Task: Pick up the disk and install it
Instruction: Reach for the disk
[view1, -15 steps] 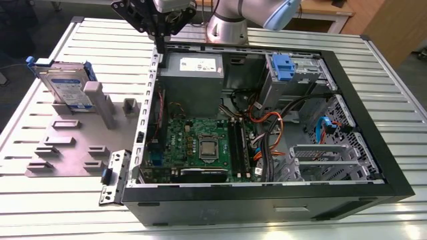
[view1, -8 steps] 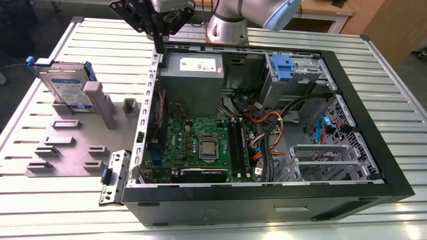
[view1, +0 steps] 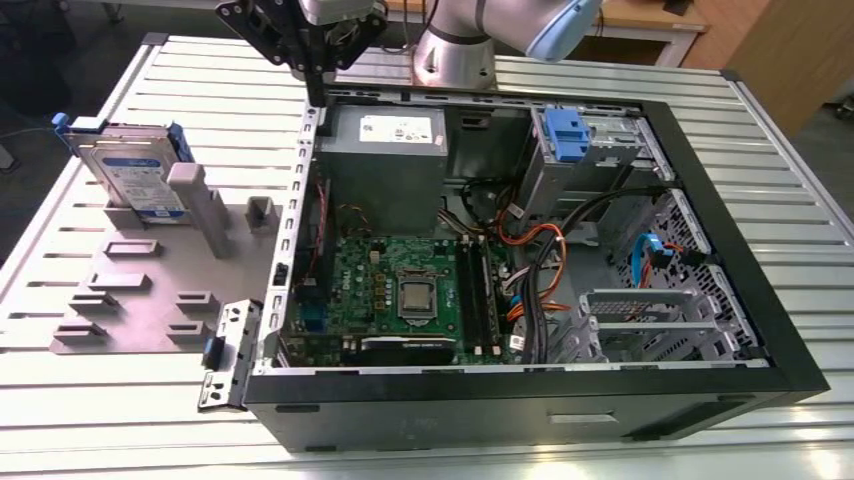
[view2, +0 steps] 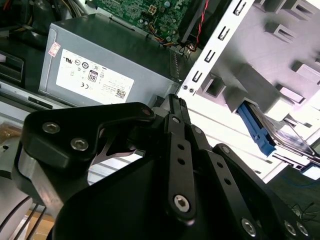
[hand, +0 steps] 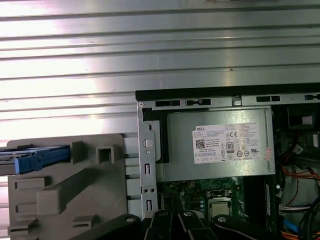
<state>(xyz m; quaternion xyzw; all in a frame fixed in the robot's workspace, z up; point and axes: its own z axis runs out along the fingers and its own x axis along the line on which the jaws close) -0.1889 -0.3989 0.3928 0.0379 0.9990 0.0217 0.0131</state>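
Note:
The disk (view1: 134, 180) stands on edge in a slot of the grey fixture (view1: 147, 290), at the exterior view's left, outside the computer case. It is silver with a white-and-blue label and blue rails. Both wrist views catch its blue rail: disk (view2: 287, 137), disk (hand: 32, 156). My gripper (view1: 318, 95) hangs above the case's back left corner, to the right of the disk and well apart from it. Its black fingers (view2: 172, 115) lie together with nothing between them. The gripper (hand: 172, 217) sits over the edge of the case near the power supply.
The open black computer case (view1: 721, 230) fills the middle of the slatted metal table. Inside are a grey power supply box (view1: 387, 140), a green motherboard (view1: 400, 290), cables, a bare blue bracket (view1: 566, 135) in the far bay and a metal drive cage (view1: 641, 320).

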